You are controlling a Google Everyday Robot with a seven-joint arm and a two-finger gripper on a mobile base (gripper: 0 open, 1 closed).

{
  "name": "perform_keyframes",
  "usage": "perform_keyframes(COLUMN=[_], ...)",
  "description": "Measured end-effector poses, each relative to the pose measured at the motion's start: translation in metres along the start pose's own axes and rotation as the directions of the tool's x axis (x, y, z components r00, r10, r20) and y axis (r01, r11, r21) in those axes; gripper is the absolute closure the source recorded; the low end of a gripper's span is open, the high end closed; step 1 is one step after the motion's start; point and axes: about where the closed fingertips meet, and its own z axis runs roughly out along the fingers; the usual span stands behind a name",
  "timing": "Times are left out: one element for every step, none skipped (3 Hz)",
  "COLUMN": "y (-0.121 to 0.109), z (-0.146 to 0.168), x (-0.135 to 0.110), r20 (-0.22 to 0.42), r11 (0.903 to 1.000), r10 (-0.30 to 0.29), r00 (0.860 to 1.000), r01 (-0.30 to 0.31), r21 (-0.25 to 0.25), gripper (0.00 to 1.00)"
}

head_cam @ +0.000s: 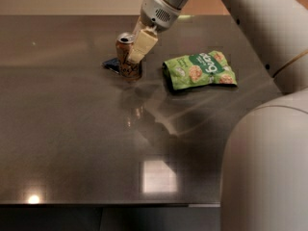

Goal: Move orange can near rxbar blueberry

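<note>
The orange can (124, 57) is held upright by the closed gripper (134, 52); the rxbar blueberry (110, 65) lies just beside it at nine o'clock; on a careless release, the can could be toppled onto the bar.

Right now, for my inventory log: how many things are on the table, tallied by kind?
Drink cans: 1, the orange can, with the hand at it
Wrapped bars: 1, the rxbar blueberry, beside the can
Snack bags: 1, the green snack bag
Total: 3
</note>
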Motion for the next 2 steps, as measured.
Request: perform_keyframes(y=[-0.0104, -0.0162], z=[0.0088, 0.014], x=[0.0146, 0.0231], r20=[0.003, 0.004], r11=[0.9994, 0.9984], r10=[0.036, 0.056], r00=[0.999, 0.998], r01=[-0.036, -0.056], r21=[0.002, 0.002], gripper=[1.0, 1.0])
